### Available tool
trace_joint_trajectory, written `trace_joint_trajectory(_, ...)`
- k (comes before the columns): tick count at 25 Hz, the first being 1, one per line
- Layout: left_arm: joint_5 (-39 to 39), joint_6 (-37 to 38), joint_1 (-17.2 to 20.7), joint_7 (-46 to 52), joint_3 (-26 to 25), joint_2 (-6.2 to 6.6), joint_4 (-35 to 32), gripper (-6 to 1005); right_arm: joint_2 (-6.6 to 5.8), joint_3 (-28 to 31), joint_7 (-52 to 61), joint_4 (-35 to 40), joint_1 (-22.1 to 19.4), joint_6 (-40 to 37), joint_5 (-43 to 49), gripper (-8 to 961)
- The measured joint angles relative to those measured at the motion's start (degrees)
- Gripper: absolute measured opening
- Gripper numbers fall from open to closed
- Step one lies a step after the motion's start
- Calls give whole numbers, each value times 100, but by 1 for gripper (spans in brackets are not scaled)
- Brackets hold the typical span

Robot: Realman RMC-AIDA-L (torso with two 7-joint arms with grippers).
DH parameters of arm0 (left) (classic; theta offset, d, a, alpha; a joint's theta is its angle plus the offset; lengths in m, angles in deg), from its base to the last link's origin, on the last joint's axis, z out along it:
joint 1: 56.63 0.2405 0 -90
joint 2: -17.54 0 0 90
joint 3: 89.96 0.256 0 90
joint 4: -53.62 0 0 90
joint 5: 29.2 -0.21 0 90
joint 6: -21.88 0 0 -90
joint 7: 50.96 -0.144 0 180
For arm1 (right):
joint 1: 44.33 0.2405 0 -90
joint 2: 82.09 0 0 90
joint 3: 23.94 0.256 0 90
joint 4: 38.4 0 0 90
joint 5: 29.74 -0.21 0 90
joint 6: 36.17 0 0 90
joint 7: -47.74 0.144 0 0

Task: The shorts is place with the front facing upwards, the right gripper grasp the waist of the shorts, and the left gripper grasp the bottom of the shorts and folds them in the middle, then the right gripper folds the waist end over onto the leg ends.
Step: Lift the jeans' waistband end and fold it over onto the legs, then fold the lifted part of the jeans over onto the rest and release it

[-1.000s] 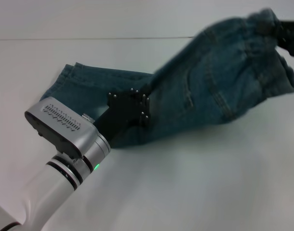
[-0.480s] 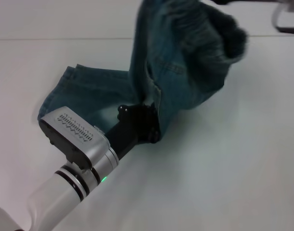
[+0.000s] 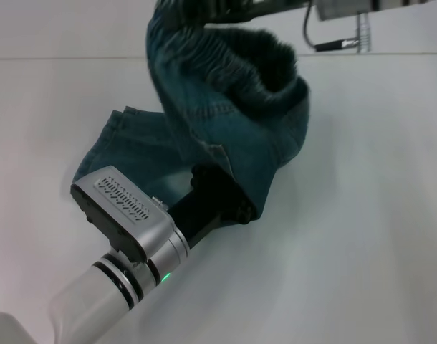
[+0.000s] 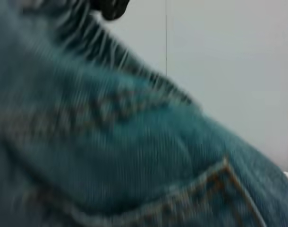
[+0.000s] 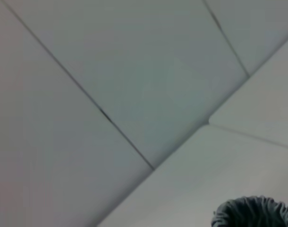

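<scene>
Even, soft overhead light, no glare. Faint shadow on table (image 3: pixel 362 215) at 5 o'clock of shorts (image 3: pixel 226 129). Left wrist view: denim smeared by motion blur, unfocused

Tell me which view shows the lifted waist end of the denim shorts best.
The head view: the denim shorts hang with the waist end raised at the top edge and the legs lying on the table. The left wrist view shows mostly close-up denim; the right wrist view shows a gathered scrap.

shorts' waist (image 3: pixel 226 43) carried further leftward; right claw (image 3: pixel 226 8) shifted left
</scene>
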Motion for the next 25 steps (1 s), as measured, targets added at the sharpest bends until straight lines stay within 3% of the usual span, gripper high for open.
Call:
trace_joint_trajectory(9, -10, 29, 224, 0, -90, -1, 45, 44, 188, -441, -152, -499, 373, 449, 466, 116)
trace_joint_trajectory(15, -10, 264, 628, -15, -335, 0, -40, 54, 172, -379, -99, -465, 270, 367, 459, 146)
trace_joint_trajectory(21, -7, 397, 949, -40, -328, 0, -74, 64, 175, -356, 3, -431, 148, 378, 440, 258)
trace_joint_trajectory(25, -5, 546, 1293, -239, -589, 0, -77, 71, 188, -349, -41, -150, -55, 251, 225, 333)
